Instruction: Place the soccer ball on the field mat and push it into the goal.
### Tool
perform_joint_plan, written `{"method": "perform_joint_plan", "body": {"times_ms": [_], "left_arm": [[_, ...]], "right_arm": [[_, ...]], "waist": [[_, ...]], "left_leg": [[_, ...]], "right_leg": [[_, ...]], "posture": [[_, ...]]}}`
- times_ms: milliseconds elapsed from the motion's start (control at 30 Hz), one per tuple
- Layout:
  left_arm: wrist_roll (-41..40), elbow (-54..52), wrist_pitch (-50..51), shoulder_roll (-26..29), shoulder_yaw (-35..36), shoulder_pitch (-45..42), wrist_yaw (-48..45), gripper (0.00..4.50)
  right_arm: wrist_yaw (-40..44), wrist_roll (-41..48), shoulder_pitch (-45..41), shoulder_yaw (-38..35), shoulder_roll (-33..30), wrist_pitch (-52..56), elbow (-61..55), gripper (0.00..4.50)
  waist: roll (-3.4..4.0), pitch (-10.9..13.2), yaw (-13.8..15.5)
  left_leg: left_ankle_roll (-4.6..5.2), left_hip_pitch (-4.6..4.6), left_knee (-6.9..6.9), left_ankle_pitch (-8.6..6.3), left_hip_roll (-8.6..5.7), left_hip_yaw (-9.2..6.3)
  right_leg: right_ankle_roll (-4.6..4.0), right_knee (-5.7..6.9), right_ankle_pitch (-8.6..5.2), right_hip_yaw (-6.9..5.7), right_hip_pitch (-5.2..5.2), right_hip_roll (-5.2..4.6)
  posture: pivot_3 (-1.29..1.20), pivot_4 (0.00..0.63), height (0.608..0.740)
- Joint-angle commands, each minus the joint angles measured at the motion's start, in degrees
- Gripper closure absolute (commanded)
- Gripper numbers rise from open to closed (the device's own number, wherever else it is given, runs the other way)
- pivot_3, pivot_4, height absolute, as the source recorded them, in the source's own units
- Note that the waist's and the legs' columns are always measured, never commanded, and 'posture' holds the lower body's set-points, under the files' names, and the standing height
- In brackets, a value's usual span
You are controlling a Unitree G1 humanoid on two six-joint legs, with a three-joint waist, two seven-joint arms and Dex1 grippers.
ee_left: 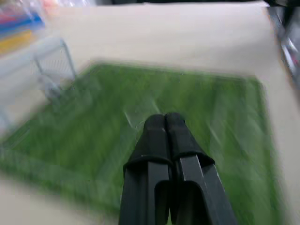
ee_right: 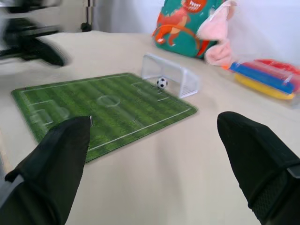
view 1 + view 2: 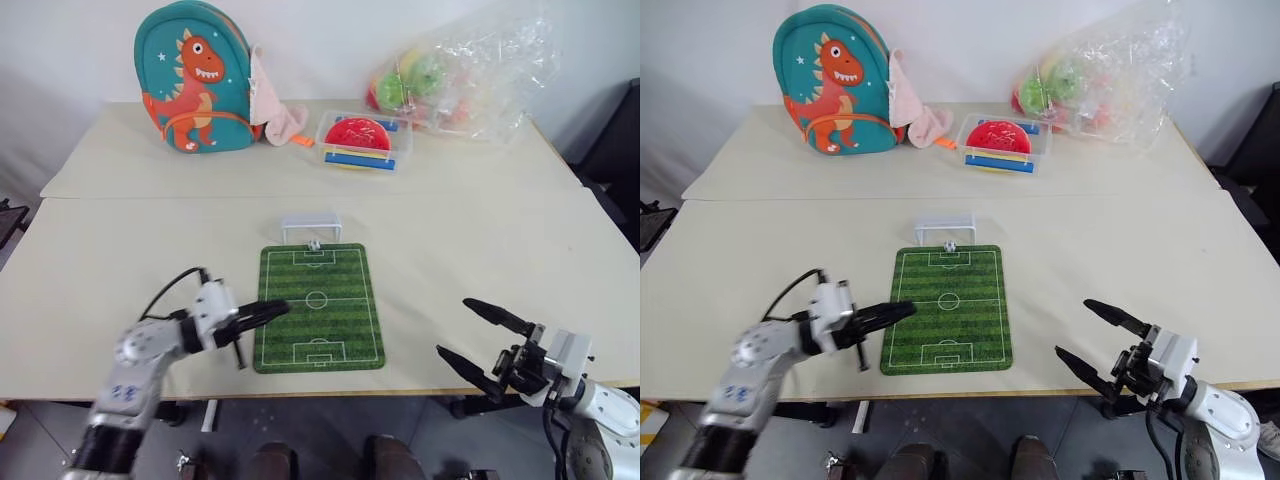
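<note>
Container of clear plastic sits at far centre of the bench, holding a red disc on top with blue and yellow pieces under it. Clear plastic bag at far right, coloured balls inside. Dinosaur backpack at far left, pink cloth hanging off its right side.

Field mat lies flat near the bench's near edge, centre. Goal stands at the mat's far end, mouth facing the mat. Soccer ball sits right in the goal mouth, at the mat's far edge; whether it's fully inside the frame, cannot tell.

Left hand has its fingers pressed together, nothing between them, tips over the mat's left edge. Right hand is spread wide, empty, over the bench's near edge, well right of the mat.

Nothing lies on the mat between the hands and the goal.
</note>
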Motion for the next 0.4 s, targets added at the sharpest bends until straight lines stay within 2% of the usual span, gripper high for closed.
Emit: {"method": "perform_joint_plan", "body": {"times_ms": [33, 200, 400], "left_arm": [[-5.0, -1.7, 1.8, 2.2, 9.0, 5.4, 0.2, 4.47], [-5.1, 0.1, 0.5, 2.3, 15.8, 10.8, 1.6, 4.47], [-5.0, -0.1, 2.2, 1.6, 19.9, 12.4, 5.8, 4.47]], "right_arm": [[0.5, 0.5, -2.5, -0.8, -1.3, -0.2, 1.5, 0.00], [3.4, 0.6, -4.8, 0.2, -2.5, -0.3, 3.6, 0.00], [6.0, 0.7, -7.7, 0.3, -3.4, 0.2, 6.3, 0.00]], "waist": [[0.00, 0.0, -0.1], [0.02, 0.0, 0.5], [0.02, 0.0, 0.4]], "left_leg": [[0.00, 0.02, 0.00, 0.00, 0.01, -0.01], [0.03, 0.01, -0.01, -0.01, 0.06, -0.07], [0.05, 0.00, -0.04, -0.03, 0.02, -0.04]], "right_leg": [[-0.01, 0.01, -0.01, -0.01, 0.00, 0.01], [-0.03, 0.03, -0.02, -0.02, 0.01, -0.04], [-0.03, 0.00, -0.02, -0.03, 0.00, 0.00]], "posture": [[0.00, 0.150, 0.740], [0.00, 0.150, 0.740], [0.00, 0.150, 0.740]]}}
